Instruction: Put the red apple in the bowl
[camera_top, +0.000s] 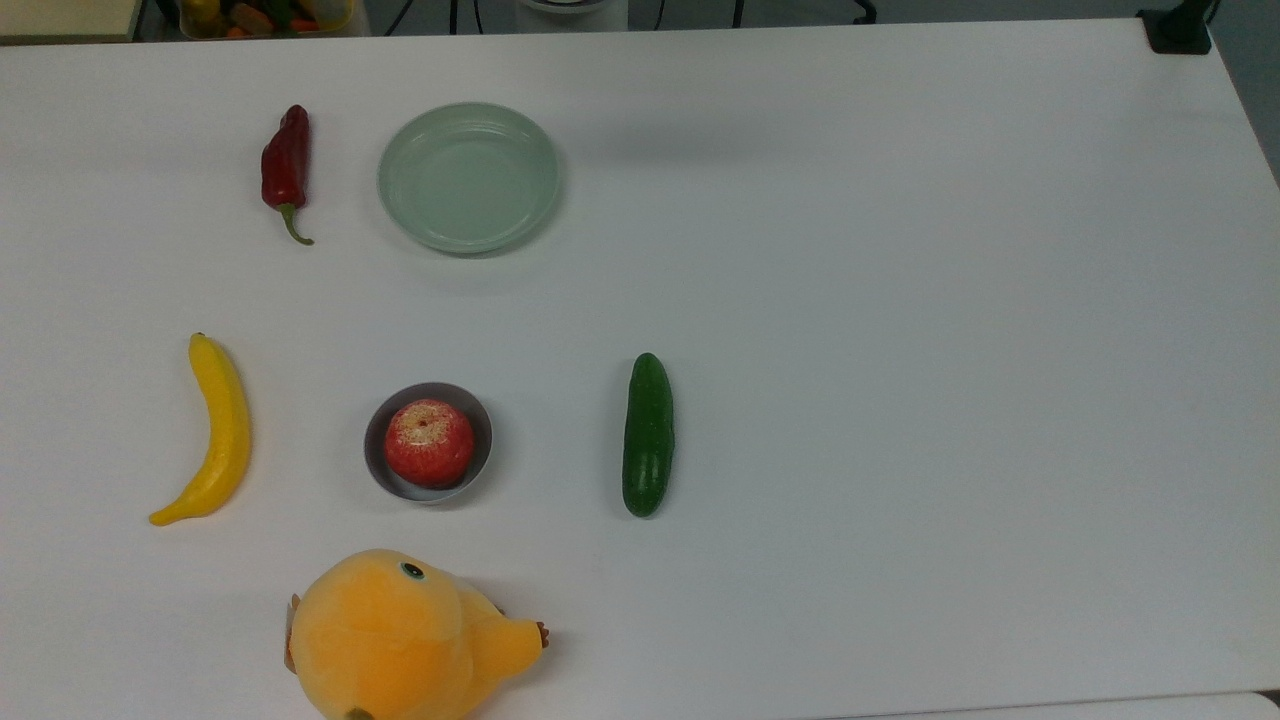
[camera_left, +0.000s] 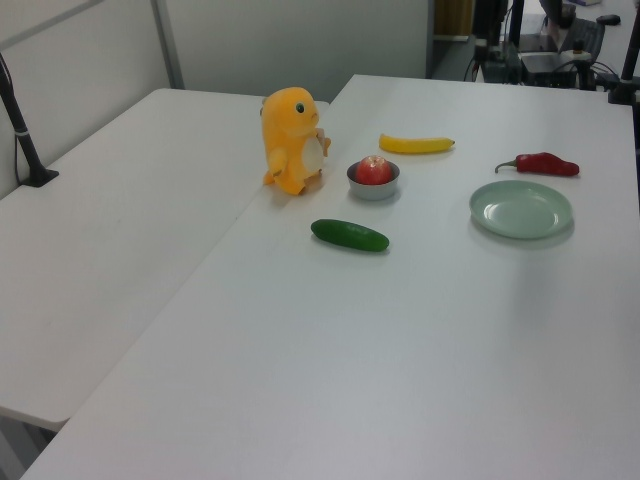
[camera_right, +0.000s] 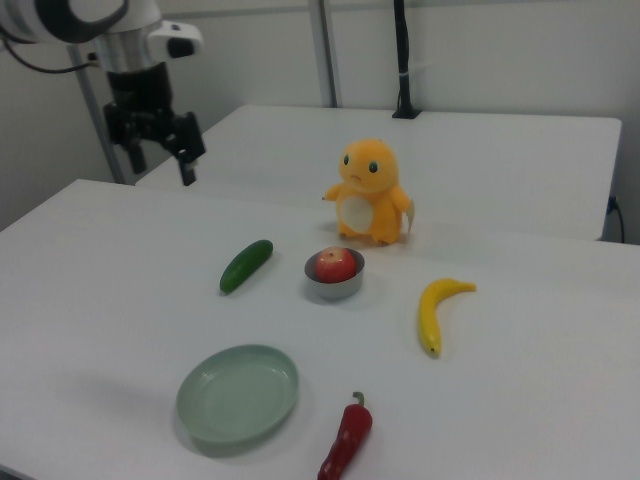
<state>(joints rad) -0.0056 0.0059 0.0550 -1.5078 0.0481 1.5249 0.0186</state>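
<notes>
in the right view, nearest the camera, a dark red chili pepper (camera_right: 346, 442) lies on the white table (camera_right: 520, 400), with a shallow pale green plate (camera_right: 238, 395) just beside it toward the right view's left. a little further back a yellow banana (camera_right: 438, 310) lies on the right view's right, well apart from the plate. past these, near the middle of the table, stands the small grey bowl (camera_right: 334, 286), and the red apple (camera_right: 336, 264) sits inside it, its top rising above the rim. a green cucumber (camera_right: 246, 265) lies near the bowl on the right view's left, not touching it. behind the bowl an orange plush toy (camera_right: 370, 193) stands upright, facing the camera. farthest back, at the right view's upper left, the claw (camera_right: 159, 160) hangs in the air high above the table, well apart from every object; its two black fingers (camera_right: 186, 168) stand apart and hold nothing.

the top view shows the same layout from above: the apple (camera_top: 430, 443) rests in the bowl (camera_top: 378, 470) with its pale speckled stem patch turned upward, the banana (camera_top: 213, 432) on the top view's left, the cucumber (camera_top: 648, 435) on the top view's right, the plush toy (camera_top: 400, 636) at the bottom edge, and the chili pepper (camera_top: 285, 165) and plate (camera_top: 469, 177) side by side nearer the top.

in the left view the apple (camera_left: 374, 170) shows red over the bowl's (camera_left: 372, 189) rim, between the plush toy (camera_left: 292, 140) and the plate (camera_left: 521, 209), with the cucumber (camera_left: 349, 235) nearer the camera and the banana (camera_left: 417, 145) and chili pepper (camera_left: 540, 163) beyond.
</notes>
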